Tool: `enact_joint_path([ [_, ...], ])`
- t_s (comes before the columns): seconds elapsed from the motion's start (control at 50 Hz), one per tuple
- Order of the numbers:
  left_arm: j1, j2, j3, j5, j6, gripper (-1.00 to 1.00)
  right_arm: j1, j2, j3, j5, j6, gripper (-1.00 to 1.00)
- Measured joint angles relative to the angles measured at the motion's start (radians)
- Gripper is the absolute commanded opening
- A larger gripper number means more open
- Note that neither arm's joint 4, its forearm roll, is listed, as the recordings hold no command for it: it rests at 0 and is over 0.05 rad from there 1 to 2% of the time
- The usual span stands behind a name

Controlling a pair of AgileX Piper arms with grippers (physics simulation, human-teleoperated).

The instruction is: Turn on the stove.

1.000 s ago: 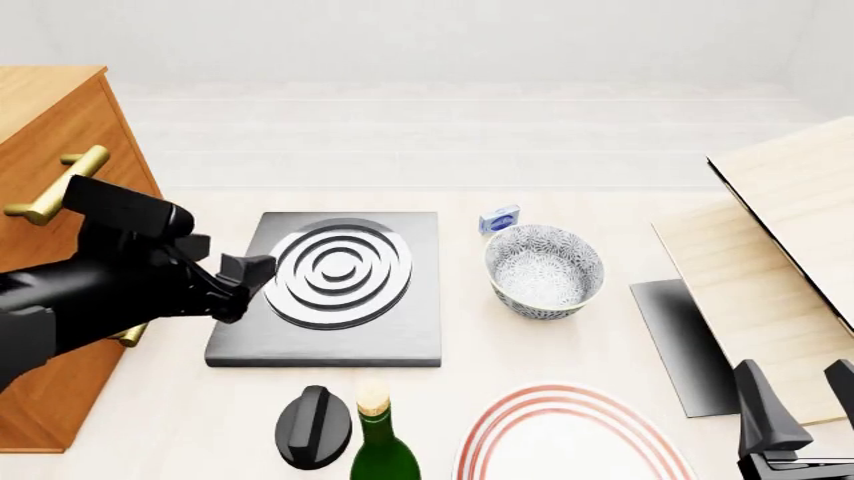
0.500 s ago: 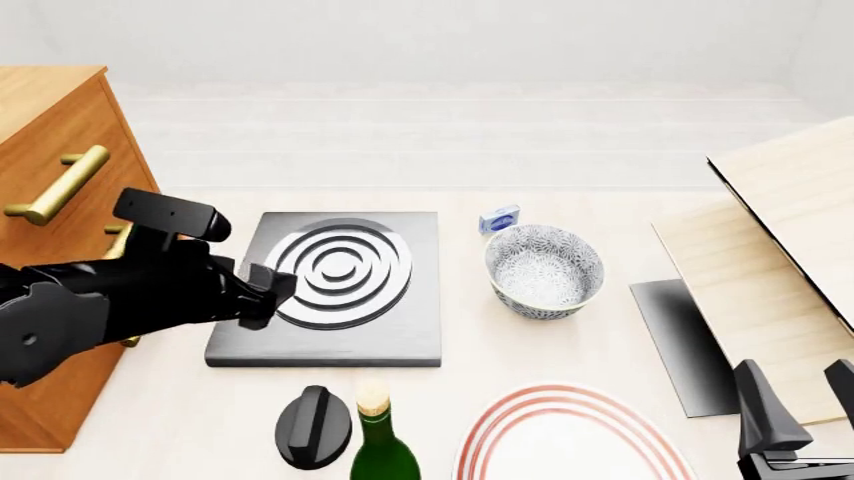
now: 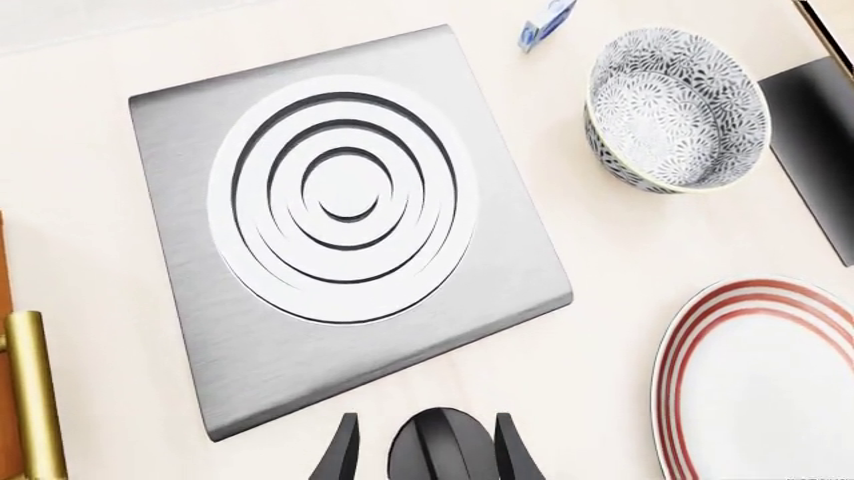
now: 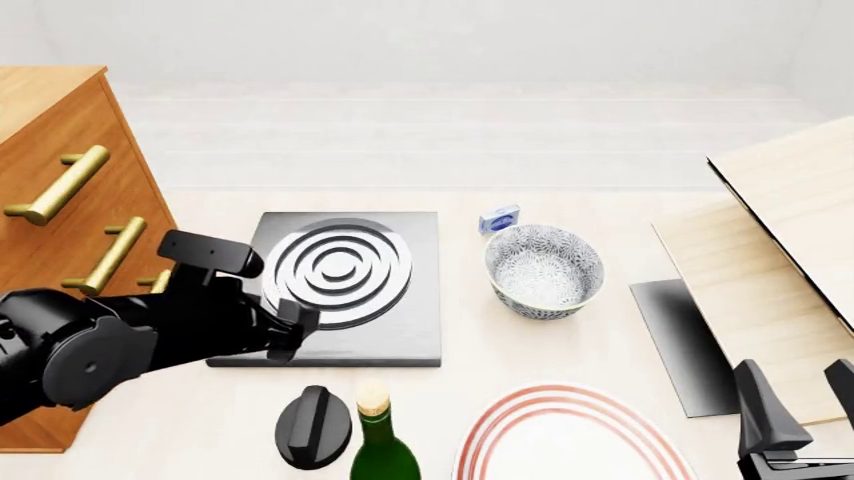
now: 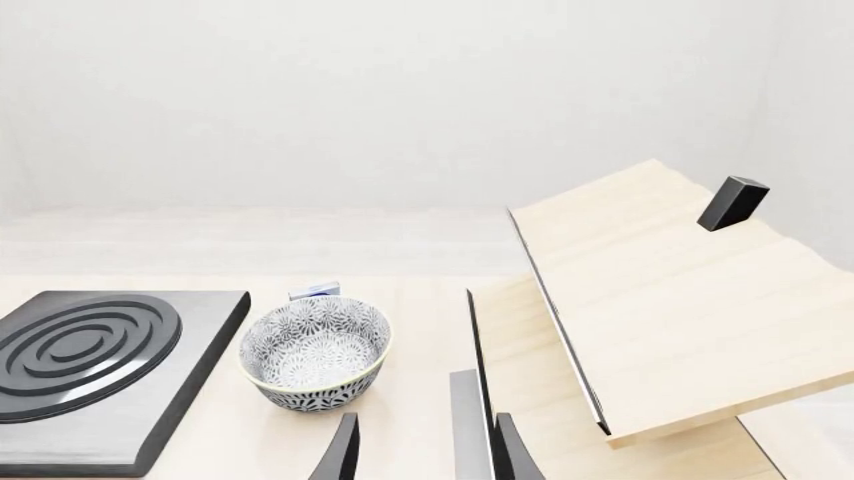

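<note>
The left gripper (image 4: 296, 330) hangs above the near left corner of the stove (image 4: 334, 290), its fingers (image 3: 339, 455) spread apart with nothing between them. From the left wrist camera the knob (image 3: 441, 452) shows in the gap between the two fingertips, though the front view puts it lower, on the table just ahead of the stove's near edge, with the gripper clear above it and not touching. The knob (image 4: 314, 425) is black, round and ridged, and sits right beside a green bottle (image 4: 383, 440).

The right gripper (image 4: 801, 415) rests at the near right corner of the table, fingers parted, holding nothing.

The patterned bowl (image 4: 543, 270) stands just right of the stove; I see nothing in it. A small blue thing (image 4: 498, 217) lies just behind the bowl. The red-rimmed plate (image 4: 574, 440) sits near the front edge, right of the bottle, and its visible part is bare.

The stove is a dark-grey square slab with pale concentric rings (image 3: 347, 195), lying flat in the middle of the table. A wooden cabinet (image 4: 67, 170) with brass handles stands to its left, and slanted wooden boards (image 5: 667, 290) lie off to the right.
</note>
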Motion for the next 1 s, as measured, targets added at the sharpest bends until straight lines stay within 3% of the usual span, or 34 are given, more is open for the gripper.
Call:
enact_joint_path([
  [1.0,-0.028,0.074,0.157,-0.191,-0.116,1.0,0.0,0.0,0.0,0.0,0.0,1.0],
])
